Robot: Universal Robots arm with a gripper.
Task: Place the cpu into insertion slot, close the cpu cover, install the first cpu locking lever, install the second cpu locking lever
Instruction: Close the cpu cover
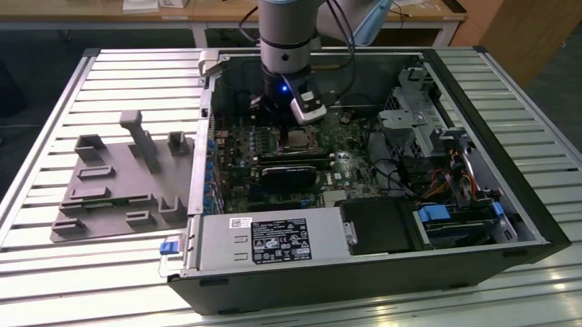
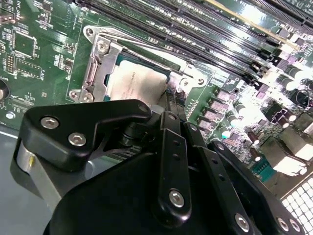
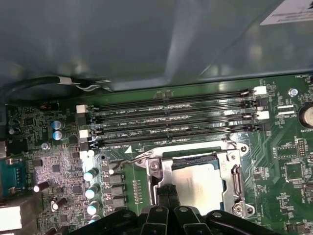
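Currently the cpu (image 3: pixel 198 185) is seen seated beneath the flat-lying cpu cover (image 3: pixel 238 180). The gripper (image 3: pixel 167 190) is positioned at that cover's edge, jaws drawn together.

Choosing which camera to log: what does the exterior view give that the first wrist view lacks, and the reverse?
Exterior view: the whole computer case, the grey fixture tray beside it, the arm reaching in. First wrist view, close detail: memory slots, a wire lever, and the cpu cover as a frame. Shared: the cpu in its socket, the gripper at its edge.
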